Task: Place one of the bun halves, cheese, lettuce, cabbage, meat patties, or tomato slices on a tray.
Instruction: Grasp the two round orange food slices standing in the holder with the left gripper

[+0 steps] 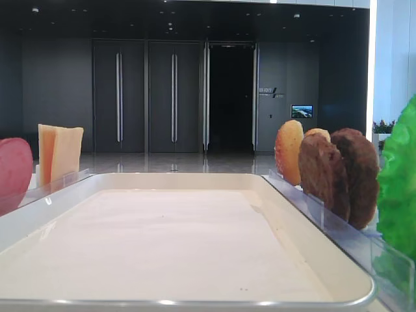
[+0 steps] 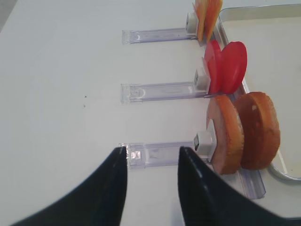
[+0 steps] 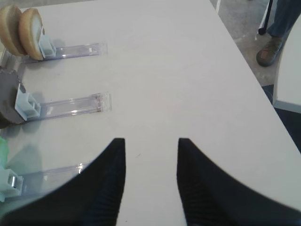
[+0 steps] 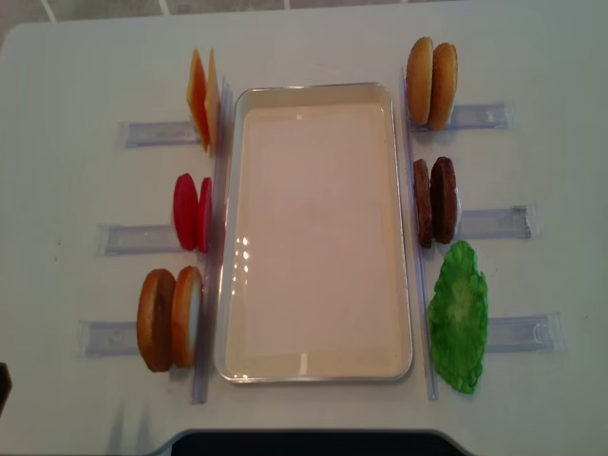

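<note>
Hovering part-open and empty, the left end effector has the bun halves just ahead-right, nearest.

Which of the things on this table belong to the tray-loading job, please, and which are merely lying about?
Belonging to the job:
- tray
- bun halves
- bun halves on the right
- cheese
- tomato slices
- meat patties
- lettuce

Just lying about:
- clear plastic racks
- a bystander's shoe beyond the table edge
</note>
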Robot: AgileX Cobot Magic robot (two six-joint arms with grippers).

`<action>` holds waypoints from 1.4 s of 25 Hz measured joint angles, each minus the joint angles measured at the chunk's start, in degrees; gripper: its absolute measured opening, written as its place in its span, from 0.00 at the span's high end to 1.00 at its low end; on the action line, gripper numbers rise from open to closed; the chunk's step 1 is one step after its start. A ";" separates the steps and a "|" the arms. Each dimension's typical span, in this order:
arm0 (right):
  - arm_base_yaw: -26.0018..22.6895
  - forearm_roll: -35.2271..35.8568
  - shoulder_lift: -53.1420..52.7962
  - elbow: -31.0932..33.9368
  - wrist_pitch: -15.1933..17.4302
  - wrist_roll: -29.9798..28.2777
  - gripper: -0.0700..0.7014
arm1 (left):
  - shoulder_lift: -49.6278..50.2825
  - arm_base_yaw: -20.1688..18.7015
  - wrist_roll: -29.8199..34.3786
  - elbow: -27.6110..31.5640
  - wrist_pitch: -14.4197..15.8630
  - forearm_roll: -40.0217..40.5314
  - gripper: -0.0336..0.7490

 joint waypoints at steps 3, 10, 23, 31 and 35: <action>0.00 0.00 0.00 0.00 0.00 0.00 0.54 | 0.00 0.00 0.00 0.00 0.00 0.00 0.60; 0.00 0.00 0.00 0.00 0.00 0.00 0.54 | 0.00 0.00 0.00 0.00 0.00 0.00 0.60; 0.00 0.00 0.00 0.00 0.00 0.00 0.54 | 2.03 0.00 -0.58 -0.80 0.39 0.00 0.57; 0.00 0.00 0.00 0.00 0.00 0.00 0.54 | 14.06 0.00 -4.52 -8.16 0.57 -1.18 0.53; 0.00 0.00 0.00 0.00 0.00 0.00 0.54 | 23.67 0.00 -5.56 -12.77 1.02 -3.31 0.53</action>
